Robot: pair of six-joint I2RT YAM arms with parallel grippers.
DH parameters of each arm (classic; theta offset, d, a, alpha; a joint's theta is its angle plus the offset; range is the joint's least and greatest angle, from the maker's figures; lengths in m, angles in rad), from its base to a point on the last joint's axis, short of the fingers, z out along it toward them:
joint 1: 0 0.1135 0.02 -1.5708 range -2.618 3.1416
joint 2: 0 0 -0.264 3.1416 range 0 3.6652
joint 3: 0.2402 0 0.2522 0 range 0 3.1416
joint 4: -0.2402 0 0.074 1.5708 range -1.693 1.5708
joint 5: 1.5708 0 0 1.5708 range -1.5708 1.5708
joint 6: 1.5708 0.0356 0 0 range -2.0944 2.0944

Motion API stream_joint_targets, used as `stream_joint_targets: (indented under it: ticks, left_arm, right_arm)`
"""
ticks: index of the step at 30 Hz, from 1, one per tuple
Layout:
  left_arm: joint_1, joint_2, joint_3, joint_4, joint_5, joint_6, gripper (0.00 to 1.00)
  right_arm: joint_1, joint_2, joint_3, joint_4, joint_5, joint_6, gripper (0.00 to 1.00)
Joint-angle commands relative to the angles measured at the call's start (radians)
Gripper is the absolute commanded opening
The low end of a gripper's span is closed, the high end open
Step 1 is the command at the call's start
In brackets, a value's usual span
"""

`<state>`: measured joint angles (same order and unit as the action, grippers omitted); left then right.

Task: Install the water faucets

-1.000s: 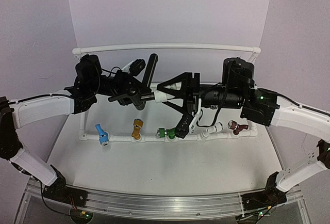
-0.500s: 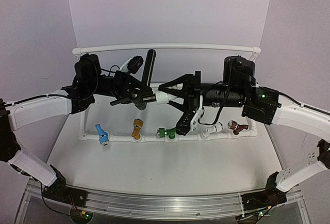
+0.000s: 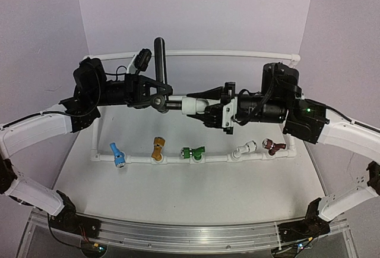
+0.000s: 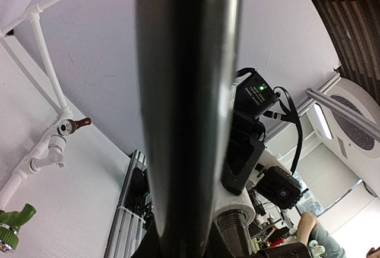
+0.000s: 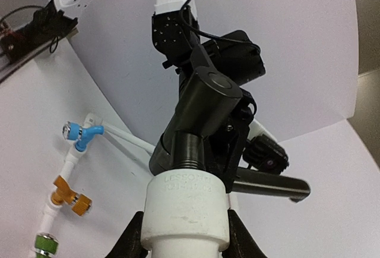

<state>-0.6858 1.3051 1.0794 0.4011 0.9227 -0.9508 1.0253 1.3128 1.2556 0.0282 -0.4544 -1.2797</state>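
- White plastic pipe frame (image 3: 225, 53) on the table (image 3: 178, 192) — mounting there yet to come.
- Dark grey-black plastic long-levered faucet (image 3: 159, 56) mid-air, left hand (image 3: 149, 91) clamped on it.
- Small white cylindrical pipe fitting (image 3: 191, 104) on its thread, right hand (image 3: 214, 108) clamped round it — joining likely underway.

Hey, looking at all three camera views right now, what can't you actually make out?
Left wrist view: the lever handle, close and blurred, fills the middle and hides the left fingers.
Right wrist view: the right fingers are cut off by the bottom edge beside the white fitting.
Top view: how deep the faucet is threaded into that fitting is too small to tell.
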Motion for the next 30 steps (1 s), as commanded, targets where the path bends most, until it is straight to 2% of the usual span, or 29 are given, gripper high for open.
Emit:
stream_joint_targets:
  ticks: [1,5,11,16,20,23,27,28,29,30]
  left_arm:
    - [0.015,-0.066,0.013,0.132,-0.127,0.059,0.0]
    - [0.015,-0.077,-0.002,0.131,-0.128,0.112,0.0]
    - [0.015,-0.088,0.011,0.039,-0.113,0.245,0.0]
    - [0.016,-0.105,0.013,-0.03,-0.12,0.354,0.0]
    - [0.015,-0.12,0.01,-0.069,-0.116,0.426,0.0]
    - [0.015,-0.131,0.006,-0.092,-0.119,0.468,0.0]
    - [0.015,-0.135,0.017,-0.135,-0.135,0.478,0.0]
    - [0.015,-0.133,0.02,-0.136,-0.134,0.458,0.0]
    - [0.015,-0.13,0.022,-0.132,-0.138,0.424,0.0]
    - [0.015,-0.125,0.028,-0.129,-0.142,0.388,0.0]
  right_arm:
    - [0.018,-0.006,0.068,-0.015,-0.037,0.385,0.0]
    - [0.018,0.009,0.094,-0.022,-0.033,0.612,0.0]
    - [0.014,0.053,0.183,-0.085,-0.039,1.044,0.0]
    - [-0.013,0.094,0.256,-0.15,-0.11,1.321,0.0]
    - [-0.109,0.157,0.301,-0.155,-0.27,1.592,0.0]
    - [-0.148,0.2,0.325,-0.152,-0.378,1.721,0.0]
    - [-0.155,0.221,0.349,-0.151,-0.441,1.776,0.0]
    - [-0.158,0.228,0.361,-0.153,-0.455,1.785,0.03]
    - [-0.16,0.235,0.375,-0.155,-0.461,1.782,0.14]
    - [-0.164,0.238,0.391,-0.159,-0.46,1.768,0.36]
